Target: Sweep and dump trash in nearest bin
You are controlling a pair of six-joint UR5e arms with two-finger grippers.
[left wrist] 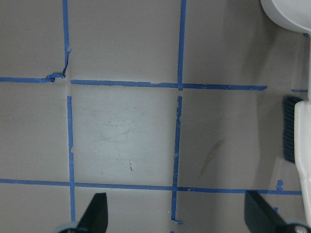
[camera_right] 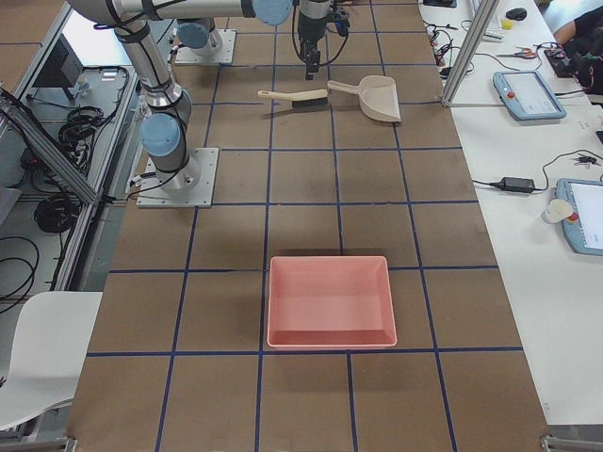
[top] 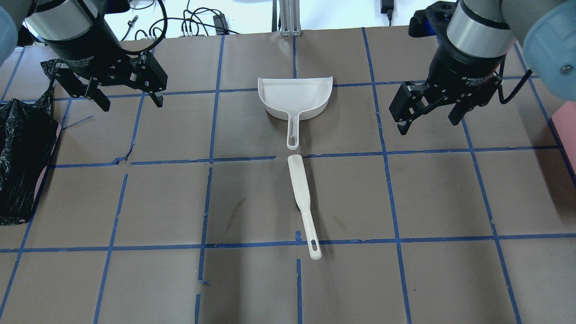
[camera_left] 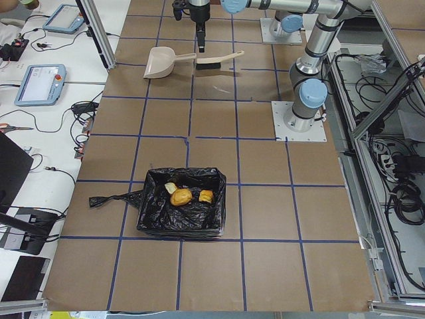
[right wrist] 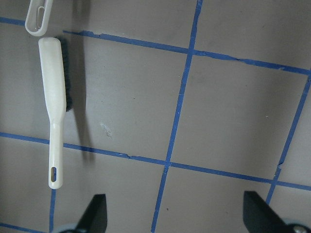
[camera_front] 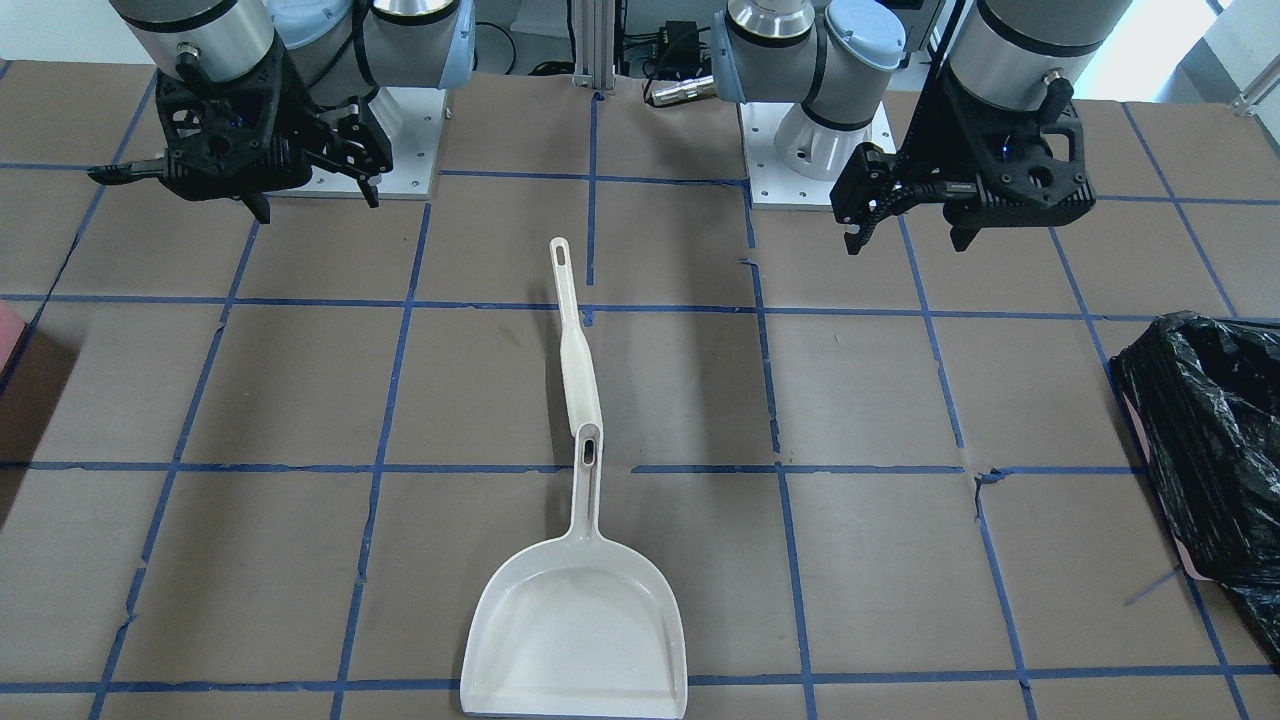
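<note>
— Left gripper [top: 132,104]: how do its jaws stand?
— Spread wide, with nothing between them. It hangs above the far left part of the brown paper-covered table with a blue tape grid [top: 252,202]. Its wrist view shows two dark fingertips [left wrist: 95,213] with only paper and tape between them.
— And the right gripper [top: 426,125]?
— Spread wide too, and holding nothing. It hovers over the far right part, well apart from the other.
— What lies between the two?
— A white plastic dustpan [top: 294,96] lies flat at the far middle, its handle pointing toward the robot. Nearer the robot lies a white long-handled brush with dark bristles [top: 300,193], roughly in line with that handle. A small gap separates the two ends.
— Where is the trash?
— Inside the bin lined with a crinkled glossy black plastic bag [camera_left: 154,214], at the table's left end. A rounded orange-brown lump [camera_left: 180,197] rests on the bag, and two pale yellowish chunks [camera_left: 171,189] sit just beside it, one on either side.
— And the right end?
— A shallow pink rectangular tray [camera_right: 330,261] sits there, well apart from both arms.
</note>
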